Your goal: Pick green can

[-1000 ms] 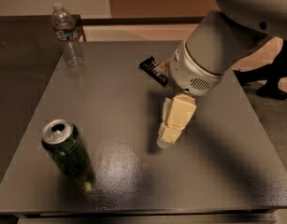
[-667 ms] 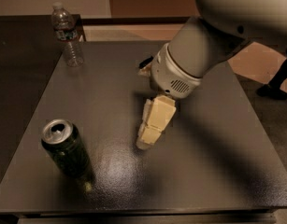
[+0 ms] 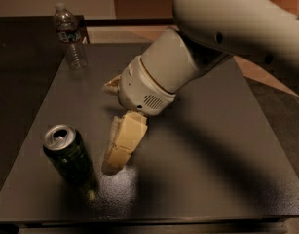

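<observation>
text: none readable | green can (image 3: 70, 156): pattern only | gripper (image 3: 118, 156), just beside green can: no markings

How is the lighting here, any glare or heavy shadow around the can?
Camera view: dim overall. A pale glare patch sits on the dark grey tabletop, just below the cream claw, which hangs right of the dark green metal can. The white arm casts a broad shadow across the table's right half. The can's silver top catches light.

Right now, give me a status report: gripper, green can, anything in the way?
Gripper low over table, beside green can, not touching. Can upright near front edge. Nothing between them; water bottle at far corner.
</observation>
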